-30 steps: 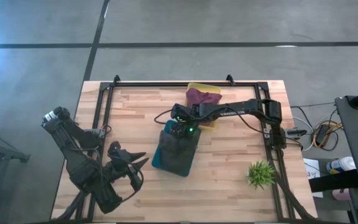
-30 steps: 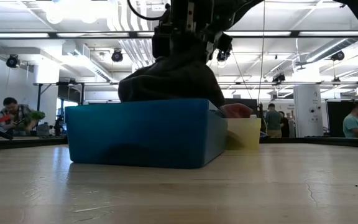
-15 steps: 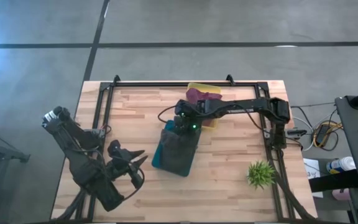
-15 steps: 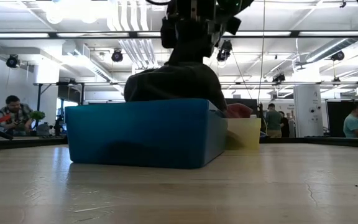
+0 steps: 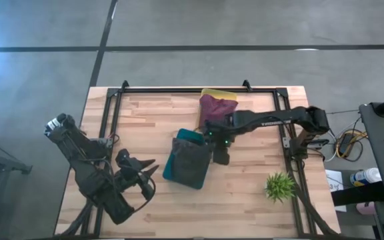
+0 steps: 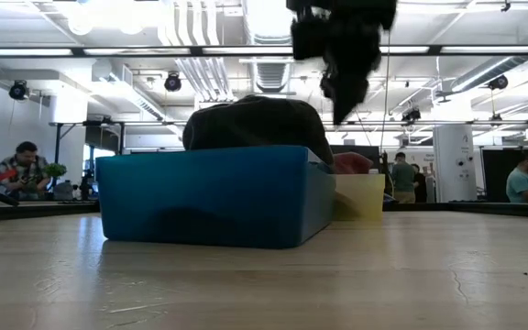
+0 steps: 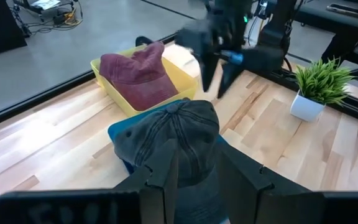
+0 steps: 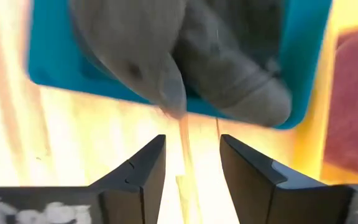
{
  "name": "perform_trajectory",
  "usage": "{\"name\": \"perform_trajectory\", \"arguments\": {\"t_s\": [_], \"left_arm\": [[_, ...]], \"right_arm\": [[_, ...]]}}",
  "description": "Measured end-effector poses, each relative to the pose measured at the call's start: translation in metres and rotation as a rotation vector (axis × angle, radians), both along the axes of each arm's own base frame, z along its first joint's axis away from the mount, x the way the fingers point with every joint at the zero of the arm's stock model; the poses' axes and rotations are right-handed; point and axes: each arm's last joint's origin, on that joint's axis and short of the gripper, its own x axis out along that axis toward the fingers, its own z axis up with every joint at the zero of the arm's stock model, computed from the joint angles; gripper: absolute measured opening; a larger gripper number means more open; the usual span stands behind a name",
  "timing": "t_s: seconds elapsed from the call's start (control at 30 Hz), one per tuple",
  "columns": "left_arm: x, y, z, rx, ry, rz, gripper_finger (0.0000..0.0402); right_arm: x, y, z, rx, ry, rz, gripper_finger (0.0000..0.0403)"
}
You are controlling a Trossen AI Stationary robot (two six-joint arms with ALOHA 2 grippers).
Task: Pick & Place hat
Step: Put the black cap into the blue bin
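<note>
Grey denim hat sitting in the blue bin at the middle of the high view, crown up and bulging above the bin's rim in the low view, brim draped toward one wall. Nothing touching it. Right gripper hanging just beside the bin's right edge in the high view, raised above the table, jaws apart and empty; in the right wrist view, bare wood showing in the gap between the two dark fingers, with the hat and bin beyond them. Left gripper parked at the lower left of the high view, well apart from the bin, jaws apart with nothing between them.

Judged from this: hat placed, release done, step in hand most likely the retreat of the right arm. To do that well:

- Lift clear first, then swing away, keeping the fingers above the bin's rim and above the hat's crown so that neither gets snagged or dragged.
- Keep the jaws apart until well away from the soft cloth; closing early near the brim risks pinching it and pulling the hat back out.
- Mind the yellow bin with the maroon hat touching the blue bin toward the upper centre, and the small green plant at the lower right: pick a path between them rather than over either.
- Move slowly enough not to nudge the blue bin, which looks light and free to slide.
</note>
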Motion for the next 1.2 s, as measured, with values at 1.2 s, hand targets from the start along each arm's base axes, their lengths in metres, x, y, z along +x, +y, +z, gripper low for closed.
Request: {"name": "perform_trajectory", "arguments": {"t_s": [1.2], "left_arm": [[0.002,0.014,-0.013,-0.03,-0.013,0.079,0.0101]], "right_arm": [[0.032,-0.015,-0.088,-0.065,-0.12,-0.1,0.0144]]}}
